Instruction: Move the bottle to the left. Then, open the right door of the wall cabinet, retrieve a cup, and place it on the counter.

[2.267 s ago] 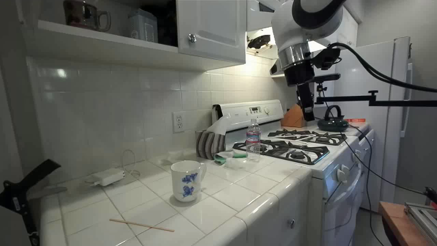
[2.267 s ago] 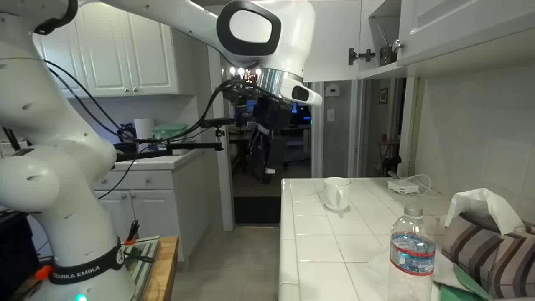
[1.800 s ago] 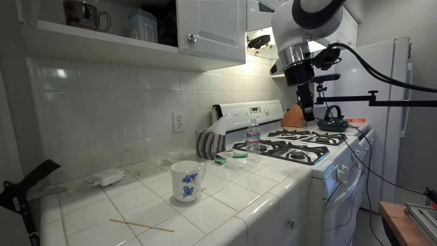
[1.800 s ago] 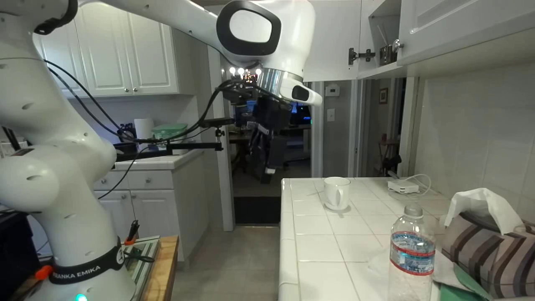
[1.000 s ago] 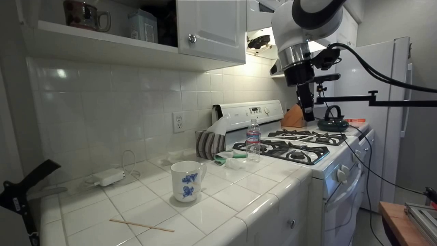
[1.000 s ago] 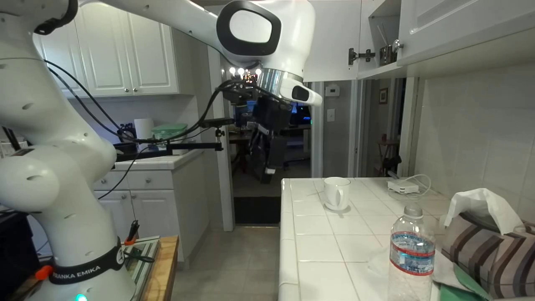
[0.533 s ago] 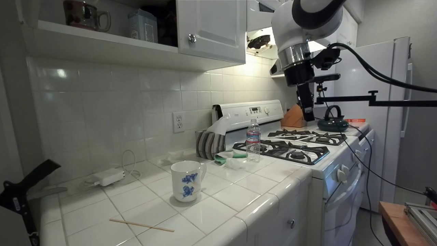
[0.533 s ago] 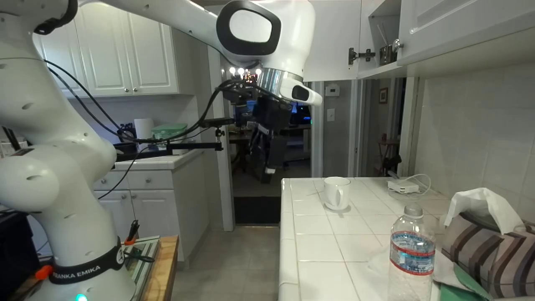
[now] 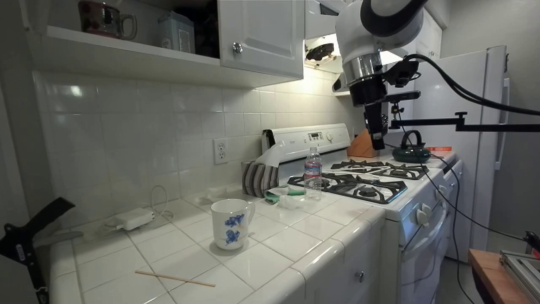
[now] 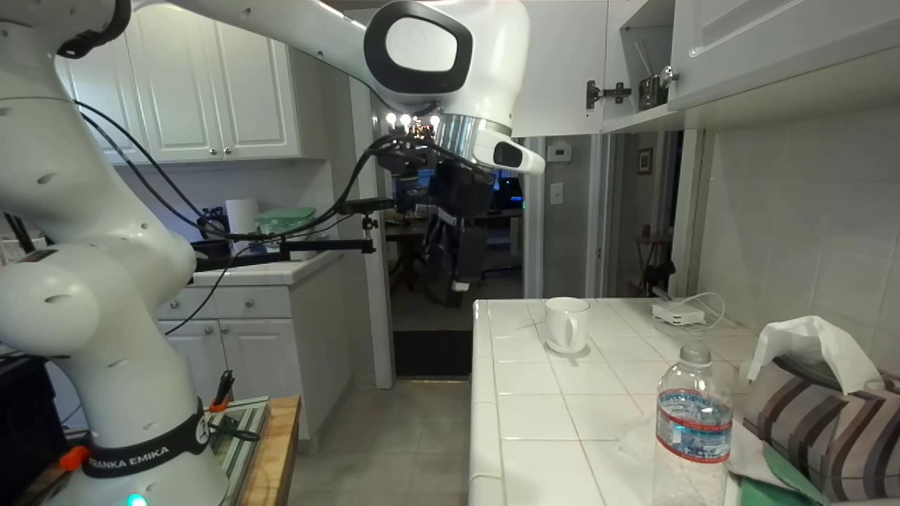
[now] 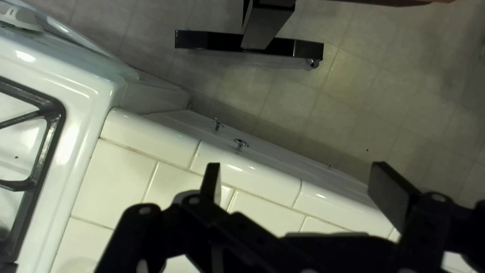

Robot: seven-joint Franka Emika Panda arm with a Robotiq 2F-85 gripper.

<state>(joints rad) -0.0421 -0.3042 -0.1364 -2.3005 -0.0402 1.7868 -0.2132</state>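
The clear plastic bottle [image 9: 313, 175] with its pinkish-red band stands upright on the white tiled counter [image 9: 312, 236], close to the stove; it also shows in an exterior view [image 10: 694, 425]. The right door [image 9: 265, 33] of the wall cabinet [image 9: 139, 52] is shut, with a round metal knob; it shows at the upper right too [image 10: 787, 31]. The black cup is hidden or out of view. My gripper [image 9: 378, 145] hangs in the air pointing down, away from the bottle and below the door. In the wrist view the gripper [image 11: 295, 168] is open and empty over the counter's front edge.
A white mug [image 9: 231, 223] with blue flowers stands on the counter. A striped tissue box [image 9: 259, 179], a green-and-white cloth [image 9: 282, 194], a white adapter [image 9: 135, 218] and a thin stick [image 9: 175, 278] lie there too. The left cabinet door [image 10: 559, 70] stands open. A stove [image 9: 363, 185] adjoins.
My arm and gripper have just shifted slightly toward the counter side after holding still. The bottle, the mug and the cabinet doors have not moved.
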